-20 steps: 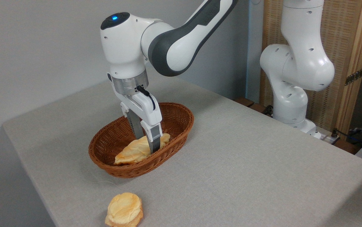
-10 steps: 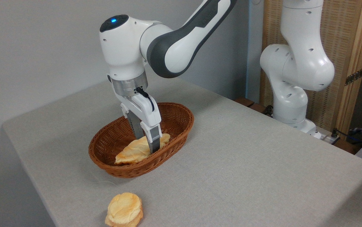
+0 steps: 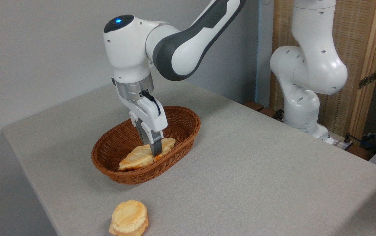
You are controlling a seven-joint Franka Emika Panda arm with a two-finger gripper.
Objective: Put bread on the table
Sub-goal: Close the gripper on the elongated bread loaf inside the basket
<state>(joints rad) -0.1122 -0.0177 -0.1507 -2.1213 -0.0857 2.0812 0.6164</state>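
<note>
- In the brown oval wicker basket (image 3: 115,154), left of the bench's middle, lies the bread (image 3: 142,156); nothing else shows inside it
- The bread is a long, flat, golden loaf with a bumpy top and browned edges; it lies along the basket's near side, its lower end toward the front rim
- The hand (image 3: 154,151) points down into the basket; its two fingers stand close together, pinched on the loaf about the middle, where the crust looks squeezed and puckered
- On the bench (image 3: 256,170), covered in plain light-grey cloth, a small round golden bun (image 3: 129,218) sits near the front edge, well apart from the basket
- The fingertips are partly hidden by the loaf; whether the loaf is off the basket floor I cannot tell; the bun's bottom edge is cut off
</note>
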